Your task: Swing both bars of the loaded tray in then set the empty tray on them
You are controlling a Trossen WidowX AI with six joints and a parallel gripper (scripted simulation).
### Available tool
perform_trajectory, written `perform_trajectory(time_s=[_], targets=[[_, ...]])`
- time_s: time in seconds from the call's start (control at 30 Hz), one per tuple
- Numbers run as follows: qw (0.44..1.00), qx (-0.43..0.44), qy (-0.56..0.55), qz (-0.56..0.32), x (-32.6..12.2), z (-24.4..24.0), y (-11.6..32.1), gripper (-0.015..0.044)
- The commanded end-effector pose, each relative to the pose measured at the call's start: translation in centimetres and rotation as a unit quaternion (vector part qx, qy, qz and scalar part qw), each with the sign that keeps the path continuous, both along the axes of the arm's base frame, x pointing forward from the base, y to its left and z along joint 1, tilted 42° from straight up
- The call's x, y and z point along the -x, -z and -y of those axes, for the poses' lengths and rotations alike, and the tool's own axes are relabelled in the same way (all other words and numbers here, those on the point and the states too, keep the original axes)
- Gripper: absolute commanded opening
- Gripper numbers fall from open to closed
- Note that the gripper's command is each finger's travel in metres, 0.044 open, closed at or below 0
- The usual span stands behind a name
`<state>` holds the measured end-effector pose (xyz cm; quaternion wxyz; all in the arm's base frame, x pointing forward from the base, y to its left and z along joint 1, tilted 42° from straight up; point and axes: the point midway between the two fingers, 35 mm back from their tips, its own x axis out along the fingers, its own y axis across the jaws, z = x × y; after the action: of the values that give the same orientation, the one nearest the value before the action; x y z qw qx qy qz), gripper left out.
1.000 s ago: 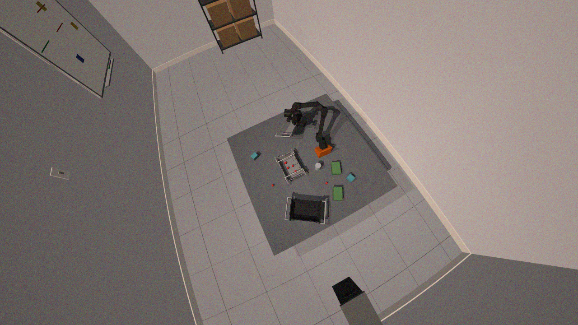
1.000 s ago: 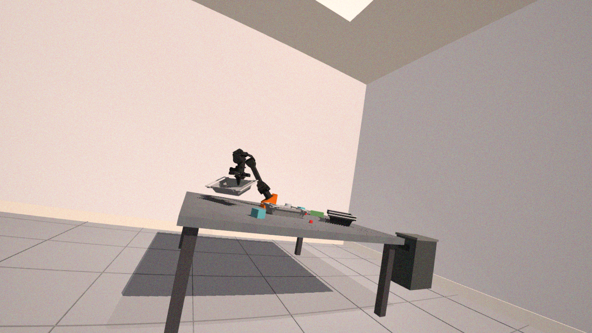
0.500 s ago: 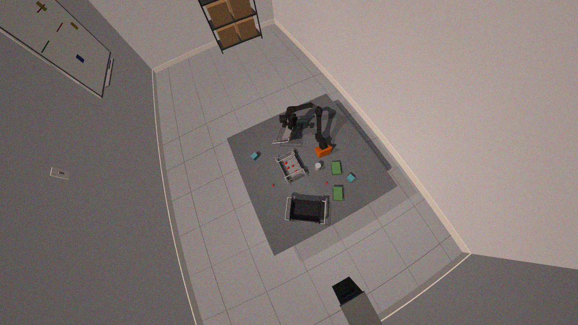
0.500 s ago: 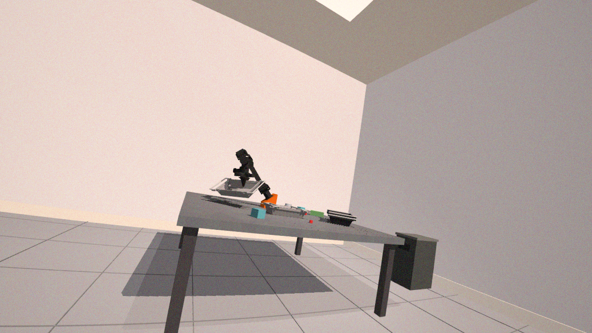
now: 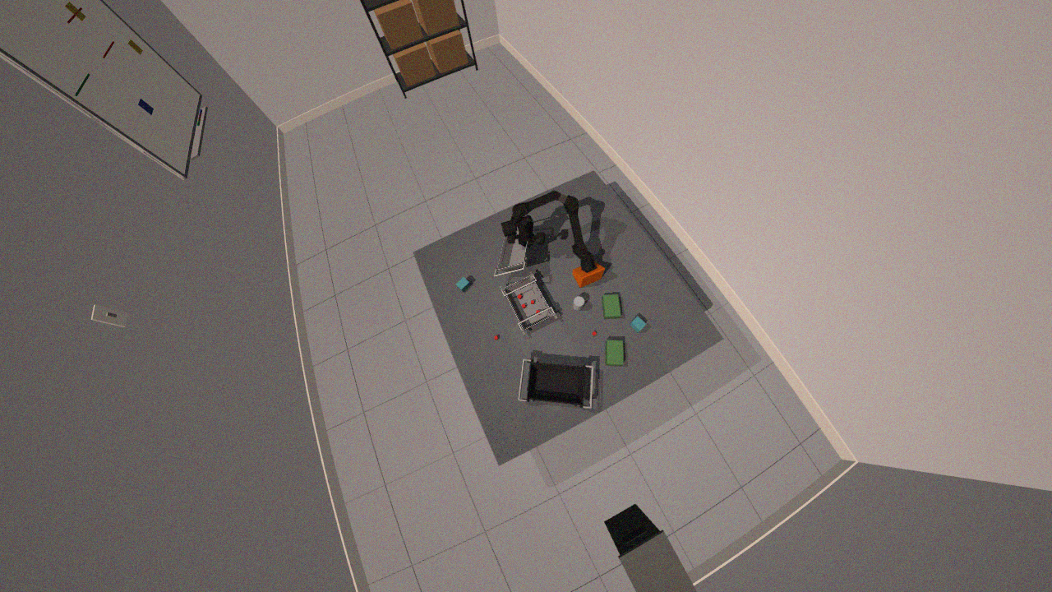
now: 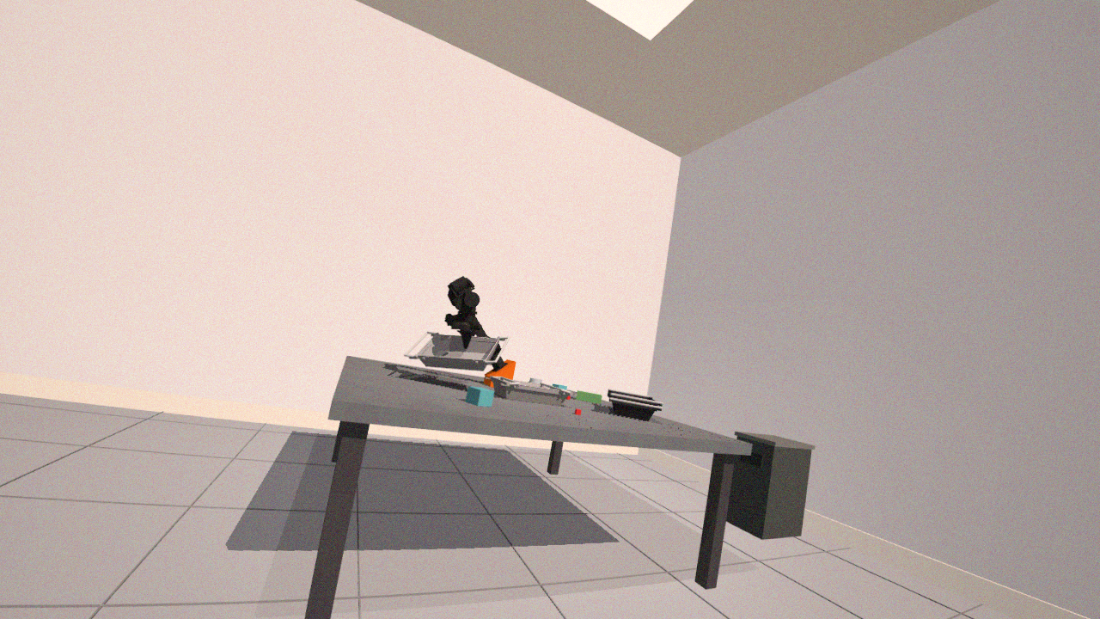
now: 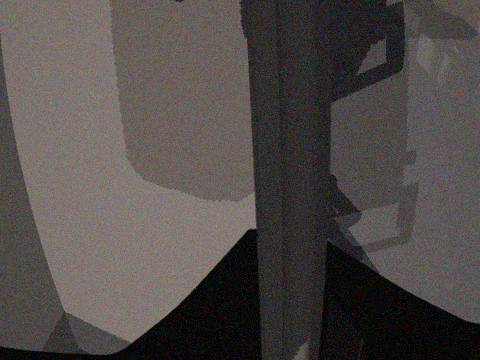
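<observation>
The claw (image 5: 531,239) (image 6: 466,343) (image 7: 276,244) is clamped on the empty grey plastic tray (image 5: 510,266) (image 6: 460,364), aloft near the counter's (image 5: 470,353) (image 6: 384,400) far edge in the top view; the black arm (image 5: 577,228) (image 6: 461,294) hides part of its rim.

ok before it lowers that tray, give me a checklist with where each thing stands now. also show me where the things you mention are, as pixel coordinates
- Pincer (image 5: 516,248) (image 6: 466,344) shut on the empty tray (image 5: 510,272) (image 6: 454,361): ok
- Empty tray lifted off the table (image 5: 455,353) (image 6: 430,407): ok
- Both bars swung in across the loaded tray (image 5: 518,317) (image 6: 530,394): ok, they look to span its top
- Red blocks (image 5: 532,302) low enough to sit under the bars: cannot tell
- Empty tray over the loaded one: not ok, it hangs off to one side
- Empty tray lined up with the loaded one: not ok, turned differently
</observation>
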<state>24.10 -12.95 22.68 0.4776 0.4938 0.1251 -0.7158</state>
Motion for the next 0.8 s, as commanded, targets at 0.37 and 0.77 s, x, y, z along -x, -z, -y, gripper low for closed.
perform_trajectory(time_s=[0.37,0.77], targets=[[0.997,0.000,-0.070,-0.046,-4.8,-4.7,2.8,0.0000],[0.989,0.005,-0.121,-0.088,-7.4,-8.9,5.7,0.0000]])
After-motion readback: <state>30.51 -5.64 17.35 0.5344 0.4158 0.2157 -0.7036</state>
